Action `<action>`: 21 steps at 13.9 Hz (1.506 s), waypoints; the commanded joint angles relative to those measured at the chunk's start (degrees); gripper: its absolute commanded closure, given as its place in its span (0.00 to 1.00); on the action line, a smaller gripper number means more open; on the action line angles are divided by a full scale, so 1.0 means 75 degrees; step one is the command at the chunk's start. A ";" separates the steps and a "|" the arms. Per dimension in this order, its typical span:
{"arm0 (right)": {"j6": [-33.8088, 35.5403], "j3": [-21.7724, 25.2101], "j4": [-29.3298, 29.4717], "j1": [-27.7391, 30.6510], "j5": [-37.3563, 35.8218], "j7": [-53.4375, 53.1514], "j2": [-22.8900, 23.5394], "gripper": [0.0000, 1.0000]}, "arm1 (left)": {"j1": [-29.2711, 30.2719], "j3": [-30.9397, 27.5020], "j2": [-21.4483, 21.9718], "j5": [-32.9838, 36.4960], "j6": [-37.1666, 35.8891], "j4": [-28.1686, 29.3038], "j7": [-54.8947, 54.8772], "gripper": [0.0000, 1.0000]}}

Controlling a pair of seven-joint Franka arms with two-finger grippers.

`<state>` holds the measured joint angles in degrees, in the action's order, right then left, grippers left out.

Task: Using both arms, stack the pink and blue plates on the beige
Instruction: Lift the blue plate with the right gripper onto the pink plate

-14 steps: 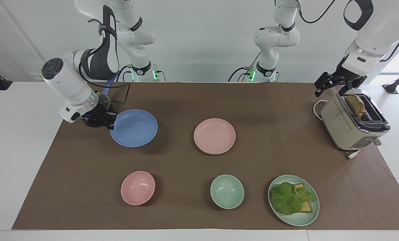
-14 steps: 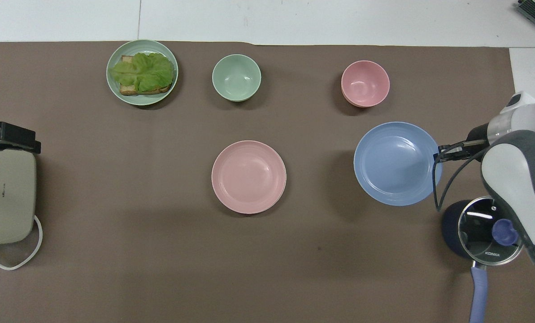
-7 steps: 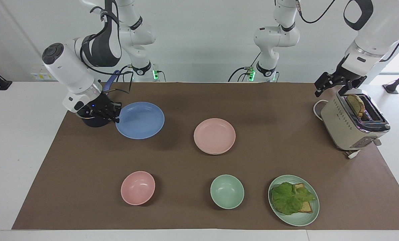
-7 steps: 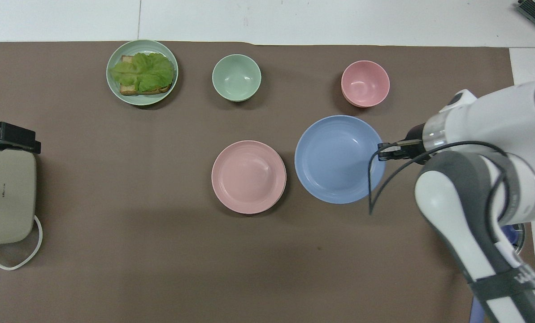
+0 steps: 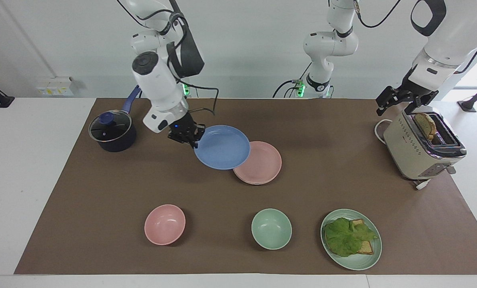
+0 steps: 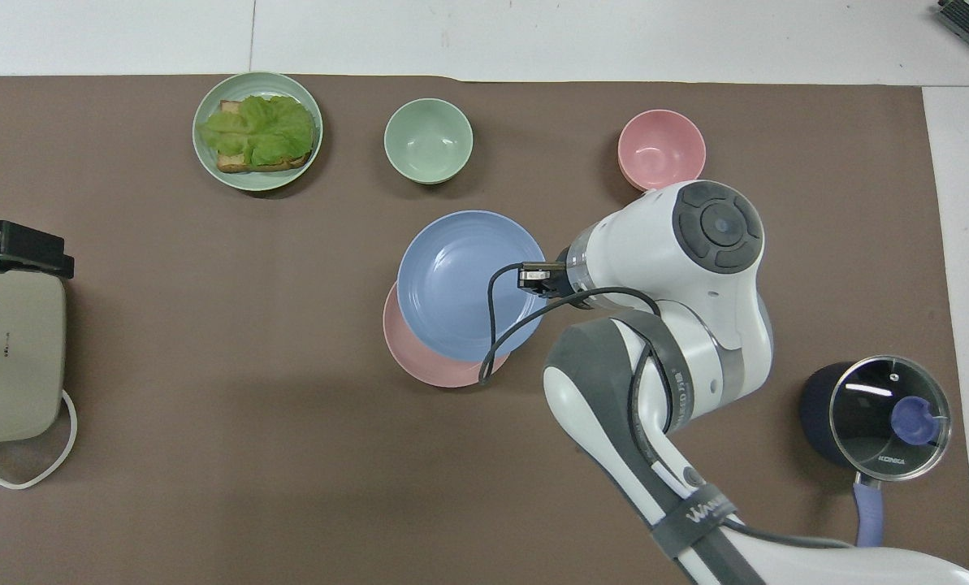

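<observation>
Right gripper (image 5: 193,141) pinches the blue plate (image 5: 222,147) by its rim and has carried it from beside the pot (image 5: 112,132) to hang over the pink plate (image 5: 262,166), which we see lying mid-mat, unmoved. Left gripper (image 5: 398,102) waits wide open over the toaster (image 5: 420,150). We read "KONKA" on the pot's lid (image 6: 890,418), now uncovered.

Facing view. My right arm (image 5: 158,86) descends from 11 o'clock toward the frame's centre, wrist pitched steeply down. My right gripper (image 5: 194,141) points toward 4 o'clock, its fingertips pinched on the rim of the blue plate (image 5: 222,147), which it holds aloft. My left arm (image 5: 442,40) waits at 2 o'clock, and my left gripper (image 5: 398,102) hangs there with its jaws apart.
</observation>
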<state>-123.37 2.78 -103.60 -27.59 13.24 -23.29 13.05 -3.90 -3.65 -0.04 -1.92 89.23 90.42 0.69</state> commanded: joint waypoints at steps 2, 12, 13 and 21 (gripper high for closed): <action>-0.0366 0.0027 0.0196 -0.0292 0.0133 -0.0305 0.0404 1.00 | 0.0087 0.0076 0.0052 0.0115 -0.0084 -0.0020 -0.0034 0.00; -0.1210 0.0039 -0.0870 -0.0528 0.0133 0.0584 0.0463 1.00 | 0.0087 0.0076 0.0052 0.0115 -0.0096 -0.0020 -0.0034 0.00; -0.1222 0.0039 -0.0882 -0.0528 0.0144 0.0701 0.0463 1.00 | 0.0087 0.0076 0.0052 0.0115 -0.0096 -0.0020 -0.0034 0.00; -0.1608 0.0027 -0.1035 -0.0446 0.0273 0.0516 0.0486 1.00 | 0.0087 0.0076 0.0052 0.0115 -0.0084 -0.0020 -0.0034 0.00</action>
<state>-133.25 3.42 -110.11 -31.36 13.35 -19.45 17.49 -3.90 -3.64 -0.04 -1.92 89.23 90.42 0.69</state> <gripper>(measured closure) 0.956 0.000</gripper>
